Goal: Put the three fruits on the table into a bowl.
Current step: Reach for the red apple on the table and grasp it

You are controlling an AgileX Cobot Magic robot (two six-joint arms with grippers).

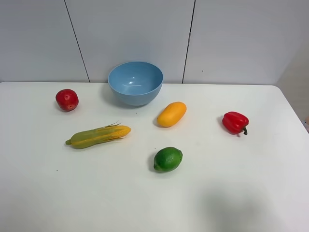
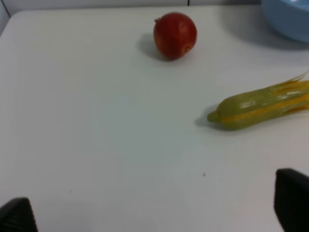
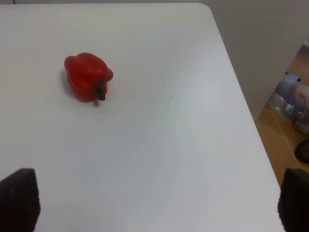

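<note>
Black-tipped and spread wide, your left gripper (image 2: 154,208) and right gripper (image 3: 157,200) are hanging over the white table (image 1: 58,198) with nothing between the jaws. Going up the high frame, the lime (image 1: 168,159) is lying just below centre, the corn cob (image 1: 99,136) is stretching left of centre, and the mango (image 1: 172,114) is resting right of centre, near the light-blue bowl (image 1: 135,83) but apart from it. The bell pepper (image 1: 235,122) is sitting at the right (neither it nor the corn cob is counting as fruit here). The pomegranate-like fruit (image 1: 67,100) is waiting at the upper left, and the light-blue bowl is standing empty at top centre. You are starting with nothing done yet, I judge. Next you are needing a first pick: probably the left arm reaching to the pomegranate-like fruit, closing those released jaws around it, then carrying it over the rim.
</note>
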